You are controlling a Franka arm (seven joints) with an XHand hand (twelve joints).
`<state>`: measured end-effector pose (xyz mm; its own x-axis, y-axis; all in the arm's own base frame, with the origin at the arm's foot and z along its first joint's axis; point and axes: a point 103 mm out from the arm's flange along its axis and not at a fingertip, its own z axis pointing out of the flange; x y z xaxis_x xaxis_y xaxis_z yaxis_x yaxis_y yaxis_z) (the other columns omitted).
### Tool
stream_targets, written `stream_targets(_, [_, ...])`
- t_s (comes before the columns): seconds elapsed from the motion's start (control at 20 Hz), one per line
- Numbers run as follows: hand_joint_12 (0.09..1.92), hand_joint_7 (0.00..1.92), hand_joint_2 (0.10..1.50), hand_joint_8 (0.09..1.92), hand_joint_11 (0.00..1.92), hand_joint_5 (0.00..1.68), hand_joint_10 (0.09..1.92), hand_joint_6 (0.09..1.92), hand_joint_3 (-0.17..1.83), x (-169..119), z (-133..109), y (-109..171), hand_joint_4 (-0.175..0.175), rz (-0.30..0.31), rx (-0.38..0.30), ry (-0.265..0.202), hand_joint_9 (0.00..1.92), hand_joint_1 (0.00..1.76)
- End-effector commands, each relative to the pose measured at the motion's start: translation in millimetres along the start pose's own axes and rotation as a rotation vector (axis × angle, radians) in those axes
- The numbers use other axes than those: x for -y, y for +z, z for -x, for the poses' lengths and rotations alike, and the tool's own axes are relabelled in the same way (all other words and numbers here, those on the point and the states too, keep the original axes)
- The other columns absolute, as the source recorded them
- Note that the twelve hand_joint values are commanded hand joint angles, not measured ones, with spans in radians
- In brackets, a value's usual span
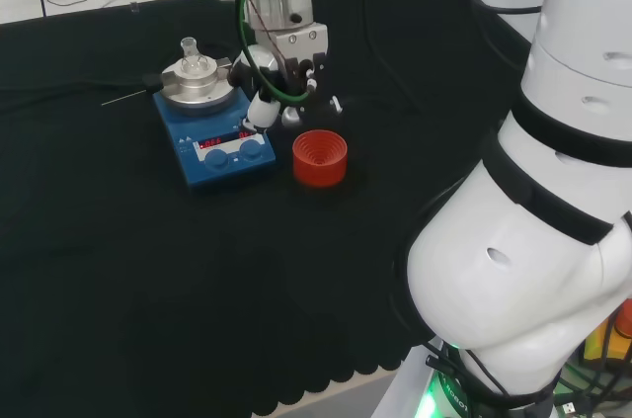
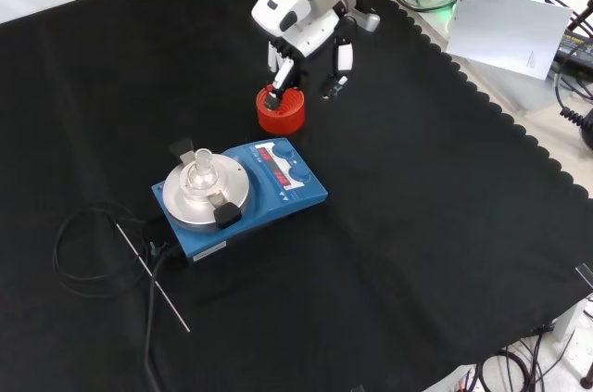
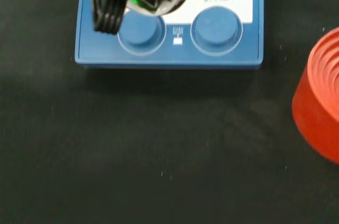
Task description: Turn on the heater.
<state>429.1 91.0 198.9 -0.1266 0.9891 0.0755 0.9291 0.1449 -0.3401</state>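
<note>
The heater, a blue hotplate stirrer (image 1: pixel 214 136), stands at upper left of centre in the head view and at lower left of centre in the front view, with a small glass flask (image 2: pixel 201 172) on its round metal plate (image 2: pixel 206 193). Its red display is lit, but I do not take that as proof the heat is on; judged from this, the task is not yet done. Two blue knobs sit on the front panel: one (image 3: pixel 140 29) partly behind the hand, the other (image 3: pixel 216 27) clear.

The hand (image 2: pixel 310 35) hangs at top centre of the front view, above a red ribbed stand (image 2: pixel 280 108). Its fingers (image 2: pixel 343 63) point down, loosely bent, and hold nothing. In the head view one fingertip (image 1: pixel 259 114) lies at the panel's right edge; contact cannot be confirmed. What remains, in my judgement, is to reach and work a knob.
</note>
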Motion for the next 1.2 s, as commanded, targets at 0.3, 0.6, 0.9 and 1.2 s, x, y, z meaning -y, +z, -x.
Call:
stream_targets(0.3, [1.01, 1.45, 0.73, 1.41, 1.56, 0.45, 1.38, 0.09, 0.74, -8, -23, 35, -0.083, -0.203, 0.054, -0.024, 1.61, 1.12])
stream_targets(0.6, [1.24, 1.49, 0.74, 1.53, 1.31, 0.42, 1.49, 0.13, 0.85, -10, -29, 42, -0.061, -0.279, 0.080, -0.048, 1.64, 1.36])
stream_targets(0.9, [1.35, 1.52, 0.70, 1.57, 1.26, 0.36, 1.54, 0.12, 0.98, -13, -36, 42, -0.046, -0.325, 0.096, -0.071, 1.65, 1.42])
stream_targets(1.2, [1.38, 1.53, 0.68, 1.58, 1.26, 0.35, 1.55, 0.11, 1.03, -20, -36, 43, -0.041, -0.371, 0.118, -0.079, 1.66, 1.43])
